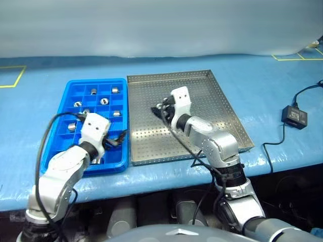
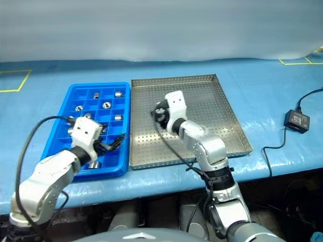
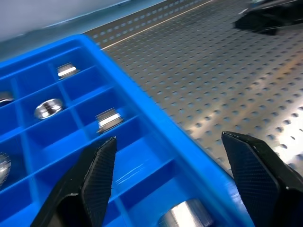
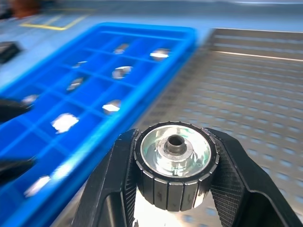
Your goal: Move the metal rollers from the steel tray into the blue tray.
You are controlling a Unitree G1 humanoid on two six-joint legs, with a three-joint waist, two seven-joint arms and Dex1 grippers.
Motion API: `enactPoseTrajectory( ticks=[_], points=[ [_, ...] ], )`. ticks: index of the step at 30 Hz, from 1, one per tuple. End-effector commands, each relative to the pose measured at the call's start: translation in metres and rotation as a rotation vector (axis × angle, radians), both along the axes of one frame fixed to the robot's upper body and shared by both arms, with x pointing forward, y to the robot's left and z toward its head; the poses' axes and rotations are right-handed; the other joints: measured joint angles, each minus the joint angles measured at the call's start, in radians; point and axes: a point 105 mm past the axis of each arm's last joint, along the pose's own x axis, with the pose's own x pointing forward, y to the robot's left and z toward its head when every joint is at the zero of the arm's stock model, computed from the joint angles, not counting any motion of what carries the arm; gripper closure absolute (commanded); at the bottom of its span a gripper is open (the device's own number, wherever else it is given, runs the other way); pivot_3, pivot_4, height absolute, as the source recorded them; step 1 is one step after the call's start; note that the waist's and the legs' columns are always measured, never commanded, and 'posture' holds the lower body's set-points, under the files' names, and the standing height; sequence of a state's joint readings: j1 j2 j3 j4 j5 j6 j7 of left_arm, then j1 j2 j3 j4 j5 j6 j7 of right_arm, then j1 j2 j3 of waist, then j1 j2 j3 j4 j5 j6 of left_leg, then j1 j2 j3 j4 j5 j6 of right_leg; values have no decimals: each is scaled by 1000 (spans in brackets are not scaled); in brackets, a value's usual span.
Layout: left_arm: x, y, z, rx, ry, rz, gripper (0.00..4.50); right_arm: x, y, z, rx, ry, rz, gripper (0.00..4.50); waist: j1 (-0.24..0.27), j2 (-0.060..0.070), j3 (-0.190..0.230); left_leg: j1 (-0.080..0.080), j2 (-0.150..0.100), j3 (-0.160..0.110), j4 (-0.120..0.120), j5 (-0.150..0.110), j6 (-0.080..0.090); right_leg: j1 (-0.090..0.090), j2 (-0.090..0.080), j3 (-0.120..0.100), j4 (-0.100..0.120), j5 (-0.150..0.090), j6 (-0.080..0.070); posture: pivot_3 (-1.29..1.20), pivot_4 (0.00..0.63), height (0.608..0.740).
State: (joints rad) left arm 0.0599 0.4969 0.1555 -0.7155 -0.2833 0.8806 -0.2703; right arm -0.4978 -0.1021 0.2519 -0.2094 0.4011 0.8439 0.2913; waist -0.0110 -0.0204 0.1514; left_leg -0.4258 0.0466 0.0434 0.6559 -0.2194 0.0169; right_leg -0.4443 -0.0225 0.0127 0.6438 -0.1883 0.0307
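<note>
The steel tray (image 1: 202, 96) lies on the blue table, with the blue tray (image 1: 70, 93) touching its left side. Several metal rollers (image 1: 104, 101) sit one to a compartment in the blue tray. My right gripper (image 4: 175, 172) is shut on one metal roller (image 4: 175, 161), its holed face towards the wrist camera. It hovers over the left part of the steel tray (image 2: 222, 116), close to the blue tray's rim. My left gripper (image 1: 117, 140) is open with nothing in it, above the near right corner of the blue tray (image 3: 142, 113).
A black adapter box (image 1: 294, 116) with its cable lies on the table to the right of the steel tray. Yellow tape marks (image 1: 15, 80) run at the far left and far right. The table's front edge is just below both trays.
</note>
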Motion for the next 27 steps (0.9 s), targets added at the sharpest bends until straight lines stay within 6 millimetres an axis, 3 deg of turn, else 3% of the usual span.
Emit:
enactPoseTrajectory(
  ticks=[1,9,15,20,27],
  points=[
    [-7,13,25,32,-95,73,639,-12,28,15,-16,-78,143,2777,8,0,0,0,0,0,0,0,0,0,0,0,0,0,0,165,150,740],
    [-31,40,20,52,-72,232,639,-15,85,18,-38,-124,311,2777,49,-1,0,-1,-1,1,0,0,0,-1,-2,0,-1,0,0,271,150,740],
    [-52,51,16,61,-44,304,639,-22,115,15,-29,-128,392,2777,83,-2,0,-2,-1,0,-1,0,-1,-1,-2,-2,-2,0,-1,343,150,740],
    [-66,47,10,66,-5,290,639,-24,135,9,11,-90,445,2777,110,-2,0,-2,0,-2,-1,-1,-1,-1,-4,-4,-3,0,-1,391,150,740],
    [-69,36,9,29,-12,261,639,-16,148,1,11,-70,449,2777,139,-2,0,-3,0,-5,-1,-1,-2,-2,-4,-9,-6,-1,-1,448,150,740]
  ],
)
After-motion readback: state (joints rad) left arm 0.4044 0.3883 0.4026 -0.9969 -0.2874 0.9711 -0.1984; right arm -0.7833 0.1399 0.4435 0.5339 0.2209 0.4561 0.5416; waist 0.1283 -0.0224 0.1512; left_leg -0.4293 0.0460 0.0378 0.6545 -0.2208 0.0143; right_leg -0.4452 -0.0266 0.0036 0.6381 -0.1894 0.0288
